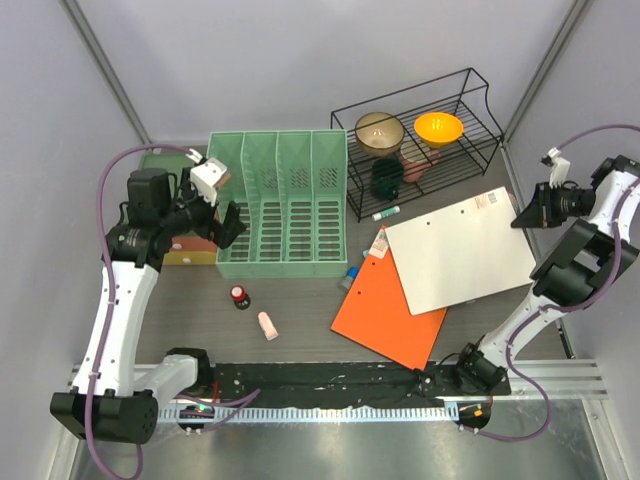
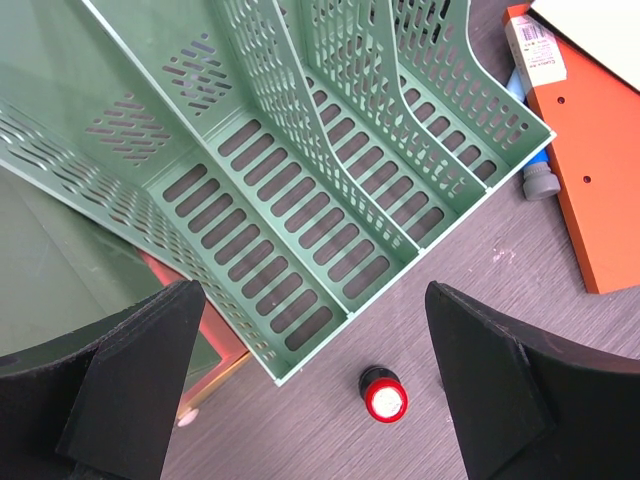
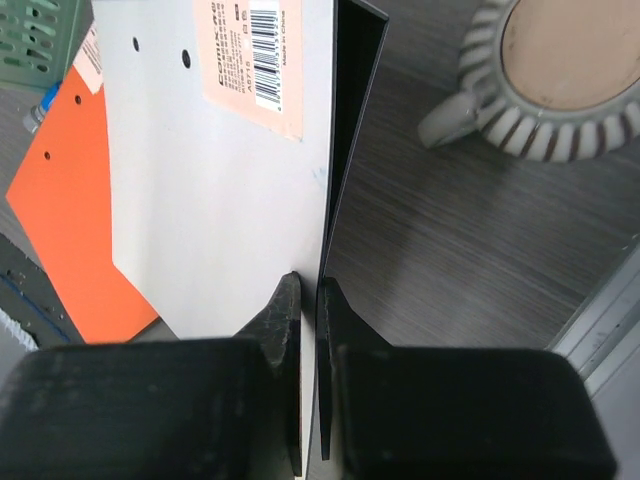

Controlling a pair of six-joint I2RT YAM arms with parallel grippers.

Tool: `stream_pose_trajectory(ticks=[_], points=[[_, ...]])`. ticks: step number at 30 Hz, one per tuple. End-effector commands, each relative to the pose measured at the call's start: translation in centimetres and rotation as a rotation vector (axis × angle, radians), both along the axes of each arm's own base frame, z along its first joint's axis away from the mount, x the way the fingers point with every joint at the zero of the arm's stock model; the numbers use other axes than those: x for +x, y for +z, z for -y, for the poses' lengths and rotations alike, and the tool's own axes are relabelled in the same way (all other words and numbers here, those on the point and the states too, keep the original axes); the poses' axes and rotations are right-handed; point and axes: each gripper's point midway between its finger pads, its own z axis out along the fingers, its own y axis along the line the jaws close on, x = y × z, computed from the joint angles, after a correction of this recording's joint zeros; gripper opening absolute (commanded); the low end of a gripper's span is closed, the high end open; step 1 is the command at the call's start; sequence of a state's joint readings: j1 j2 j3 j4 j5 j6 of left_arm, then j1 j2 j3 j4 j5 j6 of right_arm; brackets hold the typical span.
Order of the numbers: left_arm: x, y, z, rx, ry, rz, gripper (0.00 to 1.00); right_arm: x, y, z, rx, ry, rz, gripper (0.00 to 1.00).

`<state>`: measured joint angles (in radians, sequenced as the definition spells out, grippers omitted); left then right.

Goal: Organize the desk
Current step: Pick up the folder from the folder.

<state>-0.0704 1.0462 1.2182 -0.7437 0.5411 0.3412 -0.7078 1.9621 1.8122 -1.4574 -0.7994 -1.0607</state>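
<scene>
1. The tabletop [image 1: 300, 300] fills the middle of the overhead view. It is a flat, matte rectangle of dark grey-brown wood grain with fine streaks. A black rail [image 1: 330, 380] and a ridged metal strip [image 1: 330, 412] run along its 6 o'clock edge, by my bases.
2. My left fingers [image 1: 228, 222] are spread wide with nothing between them, by the 8 o'clock corner of a green plastic file rack [image 1: 283, 205]. The rack's dividers and floor are pierced by rows of rounded slots.
3. Just toward 6 o'clock from that corner stands a small dark bottle with a glossy red cap [image 2: 384, 397]. A stubby pink piece [image 1: 267, 325] lies near it on the bare wood grain.
4. My right fingers [image 3: 307, 295] are pressed almost together, pinching the edge of a thin, stiff white board [image 3: 210, 200]. The board carries a pale pink label with a barcode, and a black panel shows just behind its edge.
5. The board overlaps a flat orange sheet [image 1: 385, 310] with small punched holes, lying at 5 o'clock from the rack.
6. At 1 o'clock a black wire shelf [image 1: 470, 100] holds a brownish bowl [image 1: 380, 130] and an orange bowl [image 1: 438, 127], both round and smooth.
7. In my right wrist view, a pale ribbed mug [image 3: 560, 80] stands on the tabletop beside the board.
</scene>
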Motion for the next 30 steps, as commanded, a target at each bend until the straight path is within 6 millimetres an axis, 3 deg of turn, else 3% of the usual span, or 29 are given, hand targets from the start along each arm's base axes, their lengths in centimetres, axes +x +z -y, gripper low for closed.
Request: stream_pose_trajectory(ticks=[1,12,23,30], points=[[0.3,1.2,0.5,-0.026,-0.013,0.048,1.00,0.8,5.5,-1.8,-0.014,0.002,0.111,0.01],[0.3,2.9,2.2,-0.067,-0.078,0.073,1.00,1.7,10.9,-5.6,-0.074,0.047,0.209,0.01],[0.8,4.1,2.9,-0.064,-0.095,0.092,1.00,0.7,13.4,-7.6,-0.161,0.078,0.248,0.01],[1.0,5.0,4.2,-0.075,-0.145,0.084,1.00,0.1,15.4,-10.2,-0.212,0.125,0.292,0.01]])
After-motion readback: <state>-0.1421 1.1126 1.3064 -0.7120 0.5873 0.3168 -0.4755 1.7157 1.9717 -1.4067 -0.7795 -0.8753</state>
